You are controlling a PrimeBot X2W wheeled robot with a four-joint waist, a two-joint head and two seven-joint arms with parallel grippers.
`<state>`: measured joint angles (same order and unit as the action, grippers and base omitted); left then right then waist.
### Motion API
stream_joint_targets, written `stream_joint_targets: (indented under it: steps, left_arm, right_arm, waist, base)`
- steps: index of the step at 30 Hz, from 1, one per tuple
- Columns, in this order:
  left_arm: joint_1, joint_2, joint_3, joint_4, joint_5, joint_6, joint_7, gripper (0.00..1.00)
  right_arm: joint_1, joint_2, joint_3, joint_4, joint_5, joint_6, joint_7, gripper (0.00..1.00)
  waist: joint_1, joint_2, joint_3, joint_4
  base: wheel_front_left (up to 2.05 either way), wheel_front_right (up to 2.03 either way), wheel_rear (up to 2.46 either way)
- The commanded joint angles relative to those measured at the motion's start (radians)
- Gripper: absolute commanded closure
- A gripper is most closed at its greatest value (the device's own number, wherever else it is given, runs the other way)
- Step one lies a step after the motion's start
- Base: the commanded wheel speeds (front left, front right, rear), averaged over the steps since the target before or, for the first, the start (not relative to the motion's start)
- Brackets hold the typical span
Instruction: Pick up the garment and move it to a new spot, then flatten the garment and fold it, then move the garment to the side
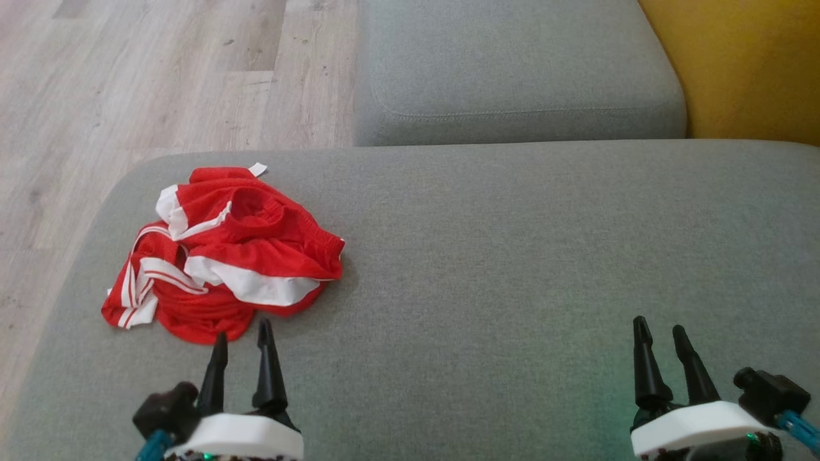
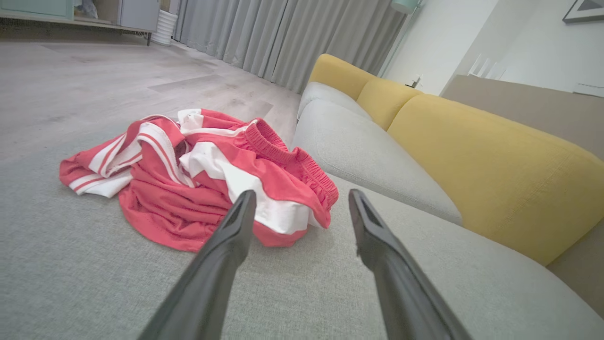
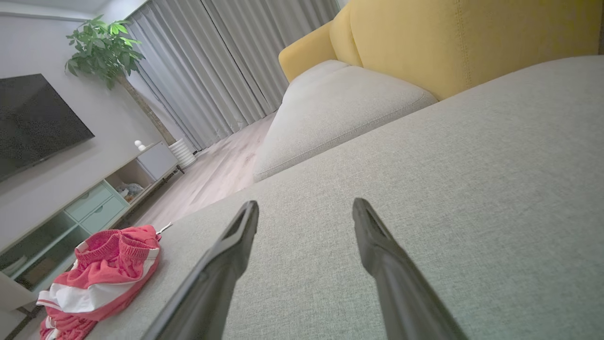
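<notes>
Left gripper (image 1: 242, 329), wide and empty just beside the red shorts (image 1: 224, 256), may pinch only one loose layer, trailing the rest.

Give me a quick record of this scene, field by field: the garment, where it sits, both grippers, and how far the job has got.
garment: red shorts with white trim, crumpled in a heap
surface: grey seat cushion, with the garment near its left end
left gripper: open, empty, fingers pointing at the garment's near edge
right gripper: open, empty, over bare cushion, well away from the garment
surroundings: second cushion, yellow backrest, wooden floor
task stage: garment not yet picked up
</notes>
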<state>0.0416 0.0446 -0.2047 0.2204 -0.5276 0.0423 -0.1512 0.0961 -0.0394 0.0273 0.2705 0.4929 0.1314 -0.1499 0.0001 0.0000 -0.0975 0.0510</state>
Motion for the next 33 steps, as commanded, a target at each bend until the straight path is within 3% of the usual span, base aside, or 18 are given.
stream_joint_targets:
  steps: [1, 33]
  left_arm:
    - [-0.029, 0.004, 0.004, -0.038, 0.040, 0.004, -0.017, 0.00]
    - [-0.031, 0.006, -0.065, -0.040, 0.388, 0.068, -0.108, 0.00]
  right_arm:
    - [-0.019, -0.009, 0.024, -0.037, -0.041, -0.001, -0.018, 0.00]
    - [0.000, -0.011, 0.050, -0.047, -0.444, -0.001, -0.109, 0.00]
  waist:
    - [-0.0001, 0.0000, -0.002, 0.001]
    - [-0.0001, 0.0000, -0.016, 0.002]
  base:
    - [0.00, 0.00, 0.00]
    - [0.00, 0.00, 0.00]
